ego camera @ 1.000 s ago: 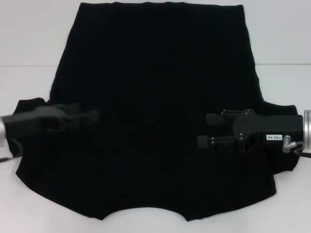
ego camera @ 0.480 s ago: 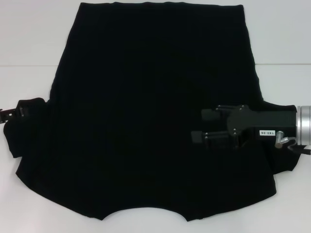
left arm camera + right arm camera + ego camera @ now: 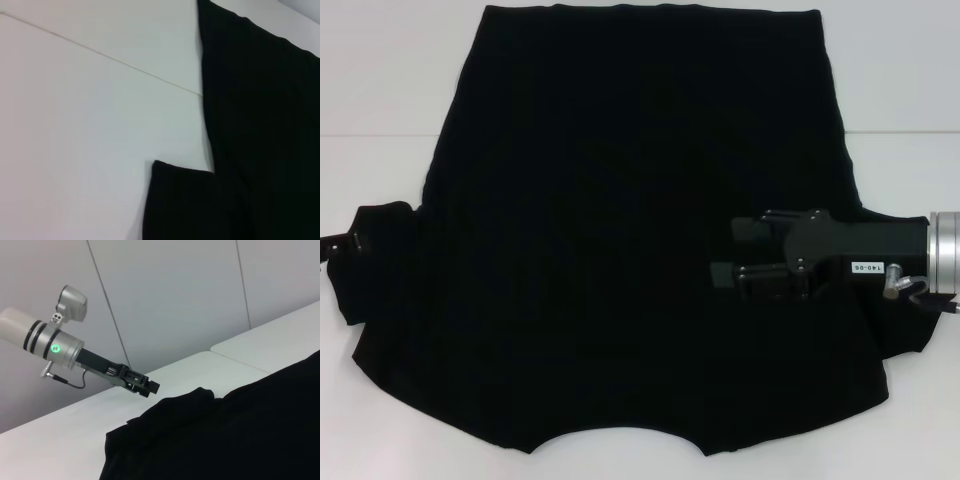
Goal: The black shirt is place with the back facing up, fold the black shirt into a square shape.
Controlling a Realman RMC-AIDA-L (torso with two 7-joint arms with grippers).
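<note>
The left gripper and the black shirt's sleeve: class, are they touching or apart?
Apart. The right wrist view shows the left gripper in the air beside the black shirt, with white table visible between its tip and the sleeve.

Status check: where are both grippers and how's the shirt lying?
Right gripper open, over shirt's right side. Left gripper at the left sleeve edge. Black shirt spread flat, unfolded, on white table. Nothing in the way.

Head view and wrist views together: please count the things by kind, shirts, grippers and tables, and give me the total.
Shirts: 1, the black shirt, lying flat.
Grippers: 2, the right gripper over the shirt, the left gripper off its sleeve edge.
Tables: 1, the white table.
Total: 4
</note>
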